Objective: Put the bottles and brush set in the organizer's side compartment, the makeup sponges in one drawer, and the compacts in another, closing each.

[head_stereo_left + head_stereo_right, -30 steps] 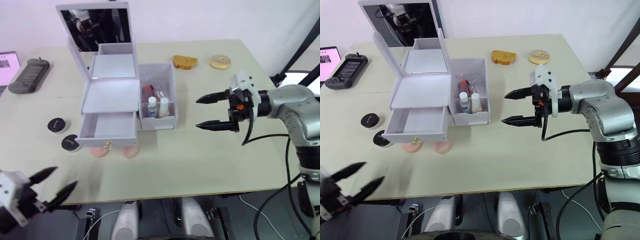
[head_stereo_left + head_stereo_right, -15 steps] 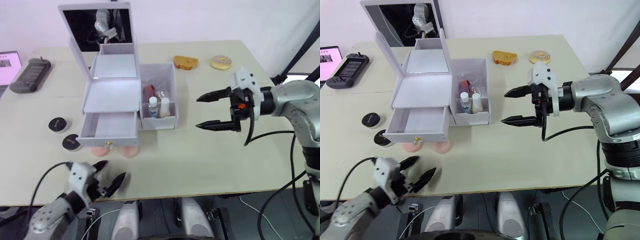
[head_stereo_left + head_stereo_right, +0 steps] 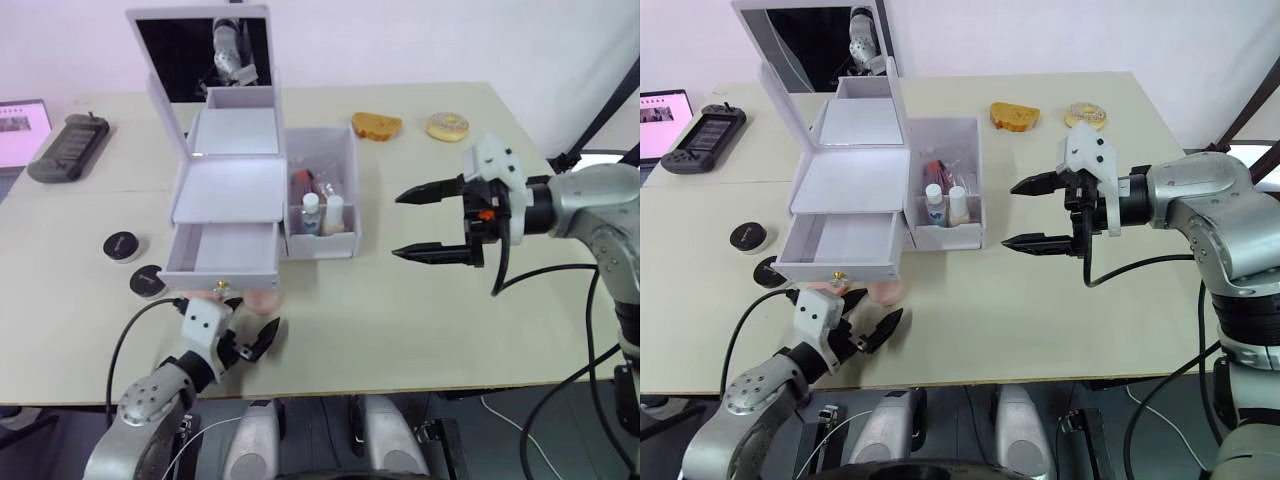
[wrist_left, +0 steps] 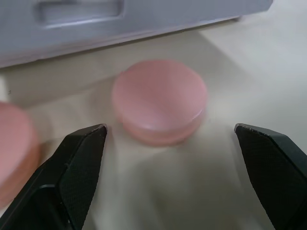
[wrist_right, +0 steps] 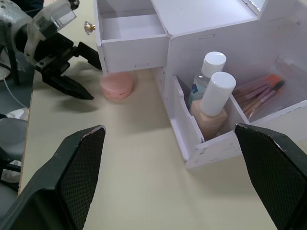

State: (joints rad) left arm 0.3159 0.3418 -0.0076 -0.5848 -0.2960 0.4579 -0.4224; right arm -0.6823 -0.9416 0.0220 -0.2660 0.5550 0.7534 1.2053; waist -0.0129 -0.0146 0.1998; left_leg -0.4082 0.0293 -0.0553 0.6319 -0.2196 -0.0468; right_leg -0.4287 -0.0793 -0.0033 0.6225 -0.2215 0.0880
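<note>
We have our left gripper (image 4: 165,158) spread wide and low over the worktop's near edge, and the pink makeup sponge (image 4: 159,100) lies straight ahead of it — centred on the gap between the two black fingers, just short of them and not yet touched. The sponge is a squat round puck with no long axis, so any approach angle should serve; we judge a short forward reach and a squeeze is all the pick needs. A second pink sponge (image 4: 14,143) sits beside the first, just past one finger, so we risk nudging it. Both lie on the worktop just in front of the open lower drawer (image 3: 220,255) of the white organizer (image 3: 228,190), whose mirrored lid stands up.

Our right gripper (image 3: 430,222) hangs open and empty over the worktop's right half, well apart from the sponges, so the left arm is clearly the nearer.

The sponge looks matte, soft and likely compressible; the organizer is smooth, hard plastic. Two white-capped bottles (image 5: 211,91) and the brush set (image 5: 261,91) already stand in the side compartment (image 3: 322,245). Two black round compacts (image 3: 122,245) wait near the worktop's left edge.
</note>
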